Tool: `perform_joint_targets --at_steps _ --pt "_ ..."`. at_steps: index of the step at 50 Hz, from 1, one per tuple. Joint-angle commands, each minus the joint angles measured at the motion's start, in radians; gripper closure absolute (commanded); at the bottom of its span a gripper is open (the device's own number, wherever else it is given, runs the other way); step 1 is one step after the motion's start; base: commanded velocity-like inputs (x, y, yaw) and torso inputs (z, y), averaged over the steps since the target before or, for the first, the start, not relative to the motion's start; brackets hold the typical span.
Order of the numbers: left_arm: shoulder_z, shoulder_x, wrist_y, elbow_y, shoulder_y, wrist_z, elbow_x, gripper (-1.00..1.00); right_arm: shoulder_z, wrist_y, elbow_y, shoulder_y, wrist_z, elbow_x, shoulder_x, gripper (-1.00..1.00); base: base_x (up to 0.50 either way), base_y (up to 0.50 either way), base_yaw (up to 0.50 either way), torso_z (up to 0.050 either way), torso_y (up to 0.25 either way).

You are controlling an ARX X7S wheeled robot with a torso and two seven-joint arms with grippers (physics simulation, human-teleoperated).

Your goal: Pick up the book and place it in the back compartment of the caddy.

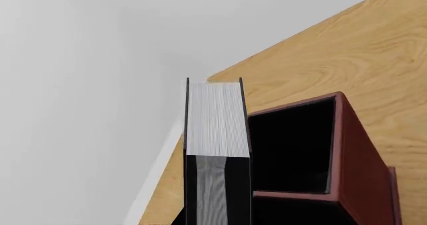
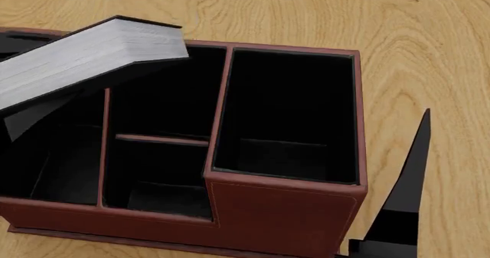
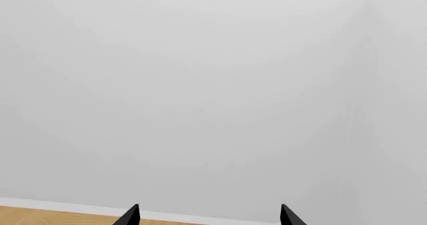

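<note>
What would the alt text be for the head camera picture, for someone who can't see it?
A black book with white page edges hangs tilted over the left cells of a red-brown caddy on a wooden table. The caddy's black-lined cells look empty; a black end effector finger rises at lower right.

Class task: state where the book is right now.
In the head view, the book is tilted above the caddy's back-left cells, on the left side, not yet inside any compartment.

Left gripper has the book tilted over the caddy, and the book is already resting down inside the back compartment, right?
Not quite. The head view shows the book tilted above the caddy, not yet down in the back compartment. The left gripper does hold it.
</note>
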Motion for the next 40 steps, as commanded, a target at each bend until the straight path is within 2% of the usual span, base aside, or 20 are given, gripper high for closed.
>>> perform_joint_targets --at_steps 1,12,19,27,40 --pt "-0.012 -0.019 0.029 -0.025 -0.006 0.05 -0.034 1.0 -0.036 0.0 -0.005 0.033 0.01 -0.002 0.0 -1.0 0.0 0.0 0.0 0.0 0.0" --pt "0.005 -0.04 0.084 -0.034 0.027 0.11 -0.022 1.0 -0.176 -0.017 -0.006 0.159 0.04 -0.009 -0.013 -1.0 0.0 0.0 0.0 0.001 0.001" --pt "0.019 -0.046 0.06 -0.027 0.019 0.136 -0.031 1.0 -0.285 -0.036 -0.006 0.252 0.061 -0.018 -0.021 -1.0 0.0 0.0 0.0 0.0 0.001" --pt "0.039 -0.05 0.061 -0.026 0.015 0.176 -0.021 1.0 -0.307 -0.042 -0.006 0.268 0.063 -0.025 -0.017 -1.0 0.0 0.0 0.0 0.0 0.001" --pt "0.035 -0.049 0.11 -0.051 0.046 0.186 -0.018 1.0 -0.41 -0.051 -0.006 0.386 0.066 -0.008 -0.022 -1.0 0.0 0.0 0.0 0.001 0.002"
